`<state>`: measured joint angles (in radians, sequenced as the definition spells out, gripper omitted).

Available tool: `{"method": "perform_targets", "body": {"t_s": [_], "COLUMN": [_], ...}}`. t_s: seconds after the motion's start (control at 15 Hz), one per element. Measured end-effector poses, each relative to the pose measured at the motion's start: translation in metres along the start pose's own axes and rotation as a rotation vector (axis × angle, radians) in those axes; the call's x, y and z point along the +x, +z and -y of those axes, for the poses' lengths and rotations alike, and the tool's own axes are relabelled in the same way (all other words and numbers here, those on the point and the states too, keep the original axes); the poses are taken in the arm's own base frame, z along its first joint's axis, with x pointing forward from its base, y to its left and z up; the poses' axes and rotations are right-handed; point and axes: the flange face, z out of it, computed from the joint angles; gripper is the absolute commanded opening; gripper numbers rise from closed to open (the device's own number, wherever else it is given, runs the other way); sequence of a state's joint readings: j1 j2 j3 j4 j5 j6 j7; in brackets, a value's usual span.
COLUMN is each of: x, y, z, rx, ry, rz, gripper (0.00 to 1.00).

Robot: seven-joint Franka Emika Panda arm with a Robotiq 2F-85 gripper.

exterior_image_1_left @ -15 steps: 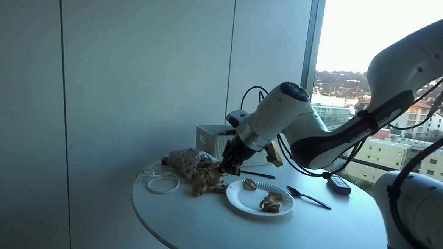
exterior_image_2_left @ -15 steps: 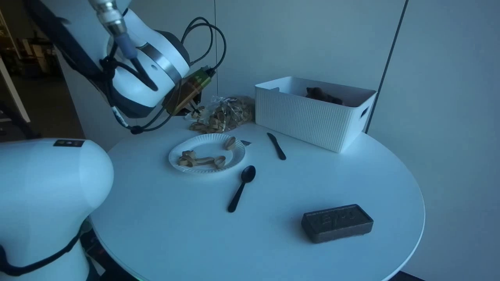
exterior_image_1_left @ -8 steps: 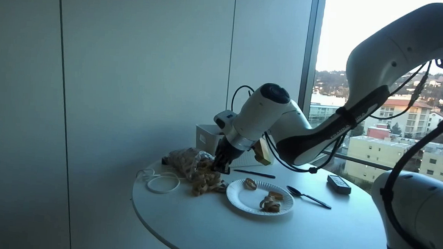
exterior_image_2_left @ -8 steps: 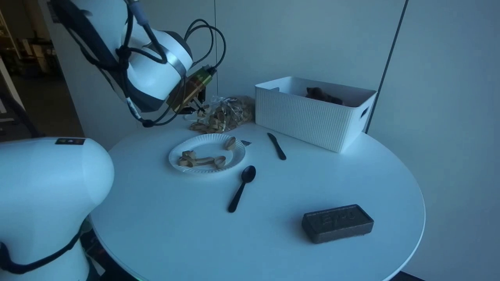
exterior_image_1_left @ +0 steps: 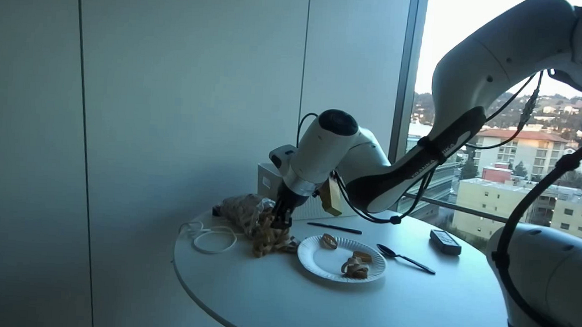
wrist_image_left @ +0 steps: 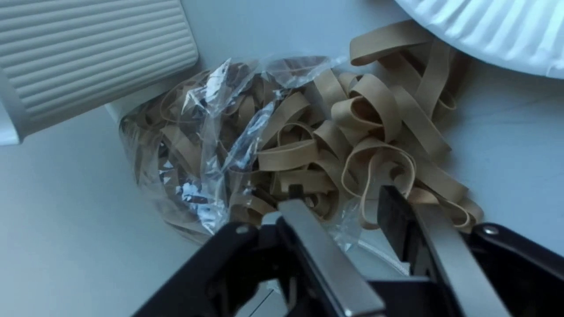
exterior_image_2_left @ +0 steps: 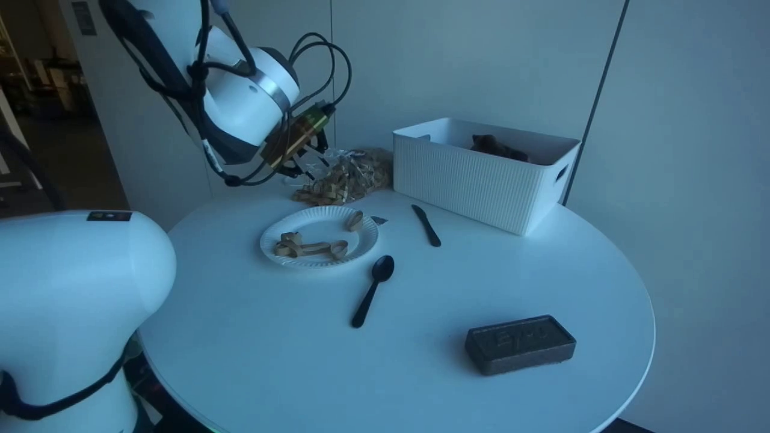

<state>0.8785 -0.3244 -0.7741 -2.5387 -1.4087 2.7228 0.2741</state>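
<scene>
My gripper (wrist_image_left: 343,194) is open, with nothing between its fingers in the wrist view. It points down over a pile of loose tan flat bands (wrist_image_left: 368,105), looped and tangled. The bands spill from a clear plastic bag (wrist_image_left: 207,149) full of the same bands. In an exterior view the gripper (exterior_image_1_left: 281,226) is at the pile's upper edge; whether it touches the bands I cannot tell. The gripper also shows in an exterior view (exterior_image_2_left: 319,169), partly behind the wrist camera. A white paper plate (exterior_image_1_left: 321,263) beside the pile holds a few tan bands (exterior_image_1_left: 355,268).
A white ribbed box (exterior_image_2_left: 463,180) with a brown thing (exterior_image_2_left: 498,147) inside stands behind the bag. A black knife (exterior_image_2_left: 426,226), a black spoon (exterior_image_2_left: 372,293) and a dark block (exterior_image_2_left: 520,345) lie on the round white table (exterior_image_2_left: 271,361). A white cable (exterior_image_1_left: 213,252) lies beside the bag.
My gripper has moved away from the plate's side and further over the band pile, staying at about the same height. The bands, bag, plate and other things have not visibly moved.
</scene>
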Motion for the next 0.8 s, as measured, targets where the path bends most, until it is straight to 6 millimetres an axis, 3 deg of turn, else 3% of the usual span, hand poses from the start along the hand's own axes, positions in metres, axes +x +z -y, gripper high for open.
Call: {"method": "perform_targets", "body": {"t_s": [0.2,0.47,0.8], "x": [-0.003,-0.015,-0.053], "y": [-0.004,-0.021,-0.044], "z": [-0.001,0.0,-0.001], "rx": [0.019,0.018,-0.029], "ry": [0.064,0.176,0.313], "rz": [0.033,0.119,0.275], "gripper": [1.0,1.0,1.0]}}
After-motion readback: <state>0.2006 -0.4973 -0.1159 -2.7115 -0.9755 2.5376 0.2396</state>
